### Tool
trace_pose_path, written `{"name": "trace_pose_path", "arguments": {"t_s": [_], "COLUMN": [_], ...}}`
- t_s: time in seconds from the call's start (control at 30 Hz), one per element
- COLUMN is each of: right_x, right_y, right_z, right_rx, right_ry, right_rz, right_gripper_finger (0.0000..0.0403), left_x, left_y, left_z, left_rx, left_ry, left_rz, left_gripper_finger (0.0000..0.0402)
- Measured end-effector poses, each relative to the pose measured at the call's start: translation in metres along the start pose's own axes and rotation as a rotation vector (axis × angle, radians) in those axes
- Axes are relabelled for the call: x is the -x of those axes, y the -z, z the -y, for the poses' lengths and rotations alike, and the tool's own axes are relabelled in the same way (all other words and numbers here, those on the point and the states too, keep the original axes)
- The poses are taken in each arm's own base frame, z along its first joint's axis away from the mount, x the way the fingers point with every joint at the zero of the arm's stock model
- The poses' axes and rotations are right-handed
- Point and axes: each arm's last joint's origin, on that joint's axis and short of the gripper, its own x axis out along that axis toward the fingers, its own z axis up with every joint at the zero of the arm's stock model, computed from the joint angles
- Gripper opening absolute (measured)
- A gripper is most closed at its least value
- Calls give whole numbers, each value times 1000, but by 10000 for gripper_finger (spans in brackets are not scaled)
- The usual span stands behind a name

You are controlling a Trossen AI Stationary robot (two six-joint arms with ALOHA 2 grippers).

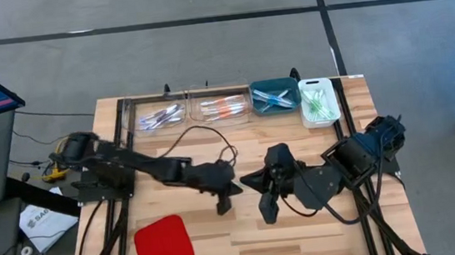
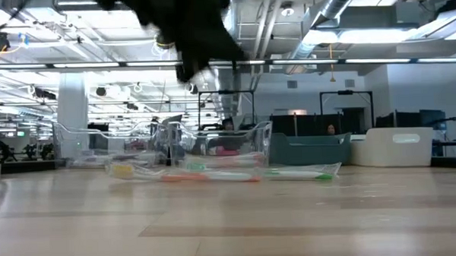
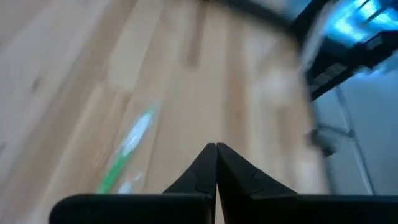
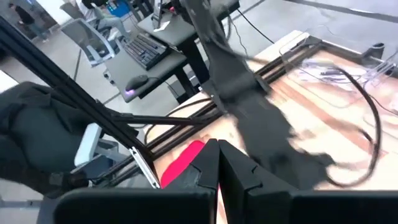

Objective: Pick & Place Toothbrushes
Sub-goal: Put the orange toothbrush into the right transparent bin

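On the pale striped wood bench, a red pad lies near the front edge, while along the back edge stand two clear bins of white and orange toothbrushes, a teal bin and a white bin with green ones.

We see even bright overhead light from ceiling strips, soft shadows on the bench; the left wrist view smears heavily, the low view's foreground is soft
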Motion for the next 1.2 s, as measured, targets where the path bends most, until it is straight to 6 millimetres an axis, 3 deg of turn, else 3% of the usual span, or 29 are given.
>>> {"name": "trace_pose_path", "arguments": {"t_s": [0.23, 0.37, 0.47, 0.8, 1.0, 1.2], "right_x": [1, -6, -11, -14, -14, -19], "right_y": [1, 7, 13, 25, 32, 26], "right_z": [1, 1, 1, 18, 37, 44], "right_rx": [20, 25, 45, 33, 126, 325], "right_ry": [-8, 3, 3, 131, 279, 288], "right_rz": [-27, -69, -123, -283, -399, -404], "right_gripper_finger": [4, 11, 17, 18, 16, 12], "left_x": [80, 114, 128, 125, 109, 78], "left_y": [-23, -17, -4, 43, 55, 62], "left_z": [41, 54, 57, 40, 34, 17], "left_rx": [-35, -40, -9, 139, -35, -134], "left_ry": [106, 189, 215, 187, 120, -2], "left_rz": [184, 218, 221, 117, 69, -21], "left_gripper_finger": [0, 0, 0, 0, 0, 0]}}
